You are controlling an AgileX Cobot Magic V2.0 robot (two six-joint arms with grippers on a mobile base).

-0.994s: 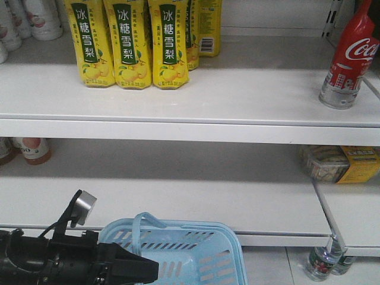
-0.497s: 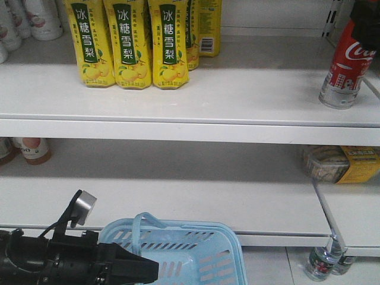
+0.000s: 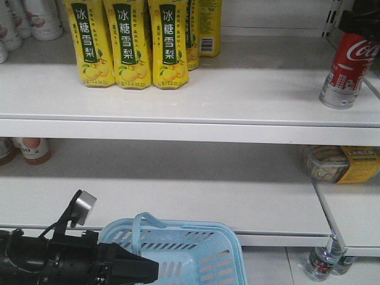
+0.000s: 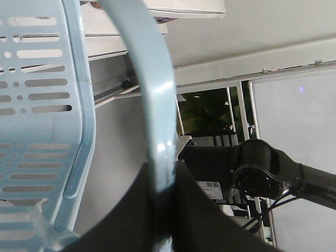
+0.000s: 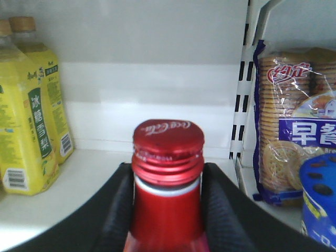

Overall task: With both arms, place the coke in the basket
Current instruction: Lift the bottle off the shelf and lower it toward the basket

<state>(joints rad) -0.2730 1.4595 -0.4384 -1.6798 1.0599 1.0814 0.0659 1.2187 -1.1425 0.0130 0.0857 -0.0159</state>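
Right pincer (image 5: 168,176) looks clamped on Coke bottle (image 5: 167,152) neck: lift straight up off shelf (image 3: 178,95). Left pincer (image 4: 163,181) grips basket (image 4: 42,105) handle (image 4: 157,94); hold level.

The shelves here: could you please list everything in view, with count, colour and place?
coke: one, red with grey base, upper shelf right.
yellow bottles: three in front, more behind, upper shelf left.
white bottles: several, upper shelf far left.
basket: one, light blue, bottom centre.
jars: at least two, white and pink, middle shelf left.
box: one, yellow and clear, middle shelf right.
clear bottles: two, lower right.
biscuit pack: one, right of coke.
shelves: white.
left pincer: black, shut on basket handle.
right pincer: black, shut on coke neck.
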